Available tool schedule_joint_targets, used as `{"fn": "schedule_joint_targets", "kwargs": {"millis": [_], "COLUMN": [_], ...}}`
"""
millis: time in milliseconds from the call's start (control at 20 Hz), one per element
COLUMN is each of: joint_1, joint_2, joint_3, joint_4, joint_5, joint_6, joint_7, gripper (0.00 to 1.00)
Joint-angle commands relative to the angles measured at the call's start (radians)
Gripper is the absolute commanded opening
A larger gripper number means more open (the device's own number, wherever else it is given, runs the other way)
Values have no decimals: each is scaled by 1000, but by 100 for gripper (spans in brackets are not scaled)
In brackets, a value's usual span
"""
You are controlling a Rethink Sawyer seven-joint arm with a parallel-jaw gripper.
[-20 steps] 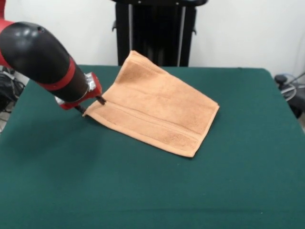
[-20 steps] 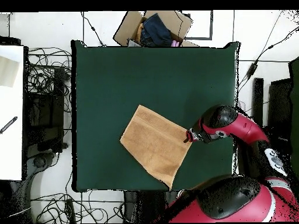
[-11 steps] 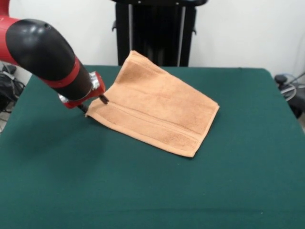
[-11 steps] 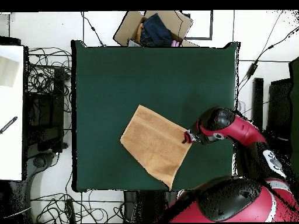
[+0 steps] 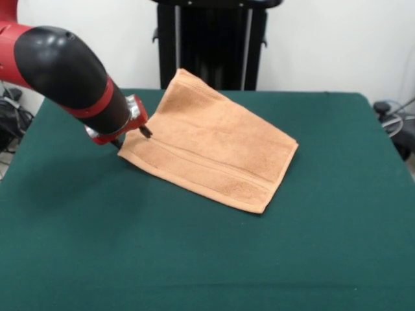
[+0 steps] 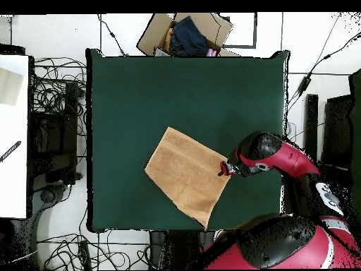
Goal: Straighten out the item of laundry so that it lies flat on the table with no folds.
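white wall and a black stand [image 5: 211, 42] behind; white floor around, strewn with cables [image 6: 53, 92], per my overhead feed. item one, the table [image 5: 194, 259]: dark green felt top, rectangular, far larger than anything on it. item two, the towel [image 5: 211, 146]: light orange-tan terry, roughly square, lying on the table a little toward the pedestal side of its middle, set at an angle to the table's edges. woven band stripe visible near one hem. one corner of the towel rises off the felt toward the black stand; the rest appears to lie flat. item three, the arm [image 5: 65, 74]: red and black, reaching in over the table's side edge. item four, the gripper [image 5: 133, 137]: tips at the towel's corner nearest the arm, one dark tip above the cloth edge and one below it; i cannot tell from either feed whether it is clamped on the cloth or apart. item five, a cardboard box [image 6: 185, 32] holding dark cloth, on the floor just beyond the table's edge opposite the pedestal.
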Motion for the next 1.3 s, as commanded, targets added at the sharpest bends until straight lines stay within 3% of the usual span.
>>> {"fn": "schedule_joint_targets", "kwargs": {"millis": [50, 1300], "joint_1": [18, 24], "joint_2": [17, 19], "joint_3": [42, 35], "joint_4": [60, 63], "joint_5": [-24, -28], "joint_6": [-88, -91], "joint_7": [102, 110], "gripper": [100, 100]}}
